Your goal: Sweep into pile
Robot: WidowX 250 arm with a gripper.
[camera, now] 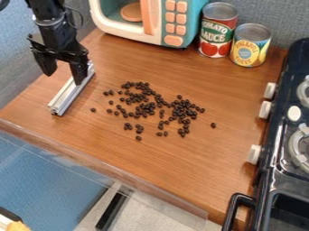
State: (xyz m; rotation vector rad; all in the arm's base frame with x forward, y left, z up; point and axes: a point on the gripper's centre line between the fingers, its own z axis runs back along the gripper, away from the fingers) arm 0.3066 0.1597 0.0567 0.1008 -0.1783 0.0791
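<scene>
Gripper (pixel 63 79) hung at upper left, fingers spread wide, nothing between them. We saw the metal bar (pixel 71 94) by one fingertip, contact unclear; a poor grip, we judged, could let it twist under load. Beans (pixel 145 108) lay scattered mid-table (pixel 199 167). We feared strays slipping round the bar's ends, or an overlong sweep rolling some off the near edge.

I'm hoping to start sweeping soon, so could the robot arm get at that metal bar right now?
Probably yes: the open tool hangs beside the far end of the metal bar, and the dark beans lie off to the side, so nothing seems in the way.
</scene>
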